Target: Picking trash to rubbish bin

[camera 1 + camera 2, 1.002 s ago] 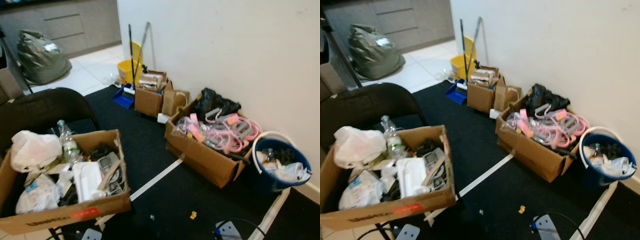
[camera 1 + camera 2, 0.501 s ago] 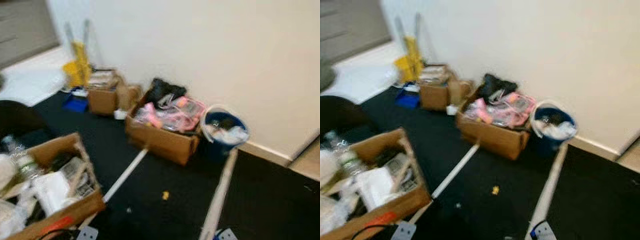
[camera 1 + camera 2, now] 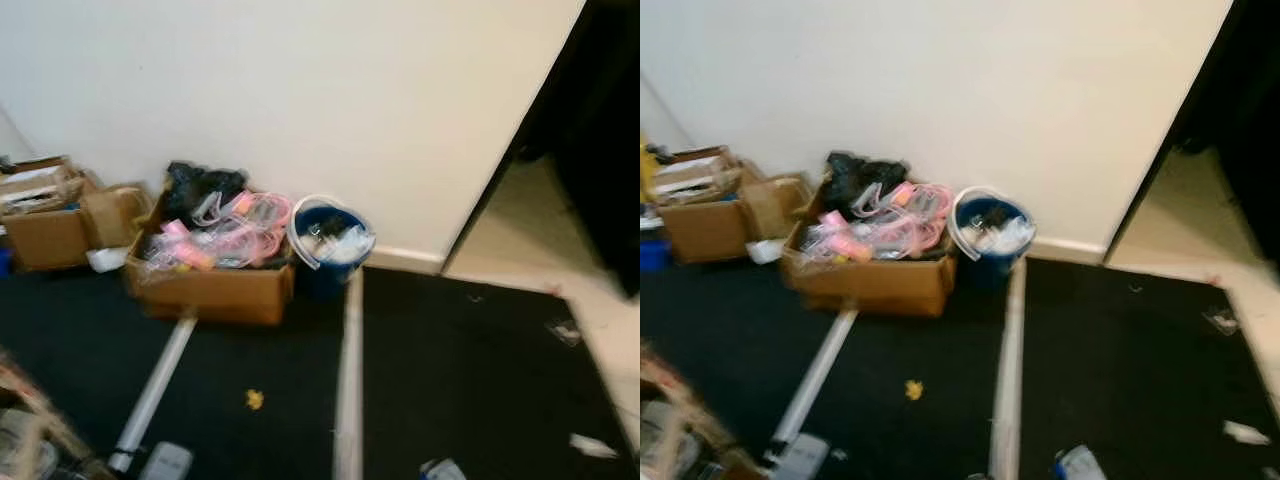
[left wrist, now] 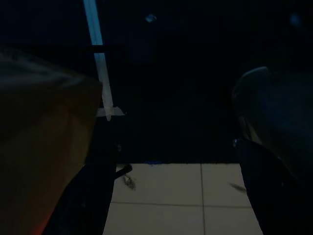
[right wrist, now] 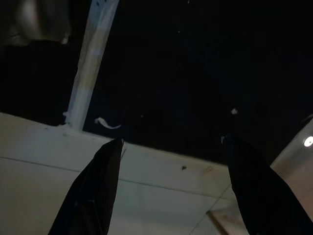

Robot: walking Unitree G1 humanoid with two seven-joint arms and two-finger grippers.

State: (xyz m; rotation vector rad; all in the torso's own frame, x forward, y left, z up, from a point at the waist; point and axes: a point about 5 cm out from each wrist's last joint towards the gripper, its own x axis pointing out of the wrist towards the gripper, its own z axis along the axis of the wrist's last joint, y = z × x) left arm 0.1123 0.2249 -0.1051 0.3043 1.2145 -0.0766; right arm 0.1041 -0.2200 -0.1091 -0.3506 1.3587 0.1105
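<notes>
Two claws, both spread wide with nothing in them. Left claw (image 4: 173,191) and right claw (image 5: 171,188) hang over pale floor tiles (image 5: 44,171), dark carpet (image 5: 195,58) just beyond the fingertips.

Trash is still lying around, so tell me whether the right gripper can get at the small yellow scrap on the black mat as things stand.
Probably not yet. The right gripper hangs open over the mat edge, while the yellow scrap lies on bare black mat ahead with nothing on it; the robot would likely need to step closer and bend.

black carpet (image 3: 470,380) | blue bin (image 3: 330,245), cardboard box (image 3: 215,290), yellow scrap (image 3: 254,399)
</notes>
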